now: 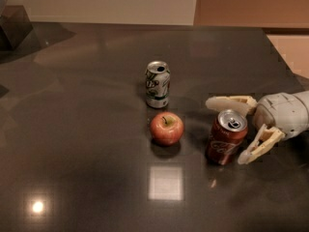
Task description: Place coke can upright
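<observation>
Coke can stood top-up on the dark surface, just right of the apple, between the spread fingers of the released hand, which entered from the right edge. White-and-green can stood behind the apple.

Dark glossy tabletop, with bright light reflections front-left and centre-front. White-and-green patterned drink can stands upright mid-table. Round red apple, stem up, sits just in front of it, not touching. Dark angular object at far-left corner, can't ID. Gripper is low over the table, right of the apple.
</observation>
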Controlling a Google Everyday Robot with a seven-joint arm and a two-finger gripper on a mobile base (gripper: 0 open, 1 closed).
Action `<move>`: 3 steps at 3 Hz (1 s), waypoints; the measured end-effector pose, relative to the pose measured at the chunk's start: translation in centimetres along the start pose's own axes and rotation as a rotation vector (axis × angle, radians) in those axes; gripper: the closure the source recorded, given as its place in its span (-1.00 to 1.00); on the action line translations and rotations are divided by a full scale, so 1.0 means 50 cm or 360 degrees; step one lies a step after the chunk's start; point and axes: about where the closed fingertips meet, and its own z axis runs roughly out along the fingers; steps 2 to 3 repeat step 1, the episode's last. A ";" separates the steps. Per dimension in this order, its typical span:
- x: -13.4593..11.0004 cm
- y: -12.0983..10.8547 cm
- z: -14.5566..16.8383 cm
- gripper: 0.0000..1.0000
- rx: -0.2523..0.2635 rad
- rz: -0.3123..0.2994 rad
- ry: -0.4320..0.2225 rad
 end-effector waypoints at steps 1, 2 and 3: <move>0.001 -0.013 0.003 -1.00 0.0033 -0.0002 0.0008; 0.001 -0.013 0.003 -1.00 0.0033 -0.0002 0.0008; 0.001 -0.013 0.003 -1.00 0.0033 -0.0002 0.0008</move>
